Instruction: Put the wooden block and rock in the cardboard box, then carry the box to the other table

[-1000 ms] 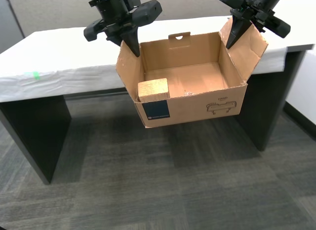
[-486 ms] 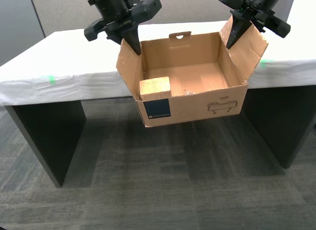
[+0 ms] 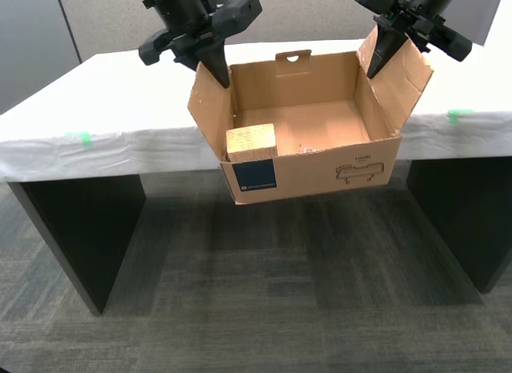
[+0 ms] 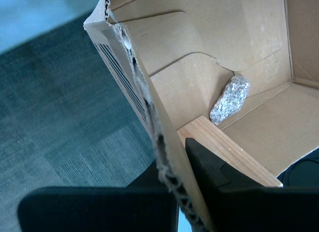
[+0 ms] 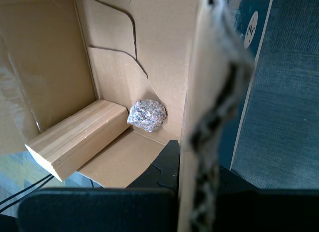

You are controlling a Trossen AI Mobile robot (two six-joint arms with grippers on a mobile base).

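Two black arms reach down from above. My second tool (image 3: pixel 214 69), at the exterior view's left, and my first tool (image 3: pixel 378 59), at its right, each point downward, jaws pinched onto a side flap of the cardboard box (image 3: pixel 320 171).

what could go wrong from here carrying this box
The cardboard box hangs over carpet by two flaps, pinched in my first hand and my second hand; the ragged flap edge could tear or slip. The wooden block and rock lie loose and may slide.
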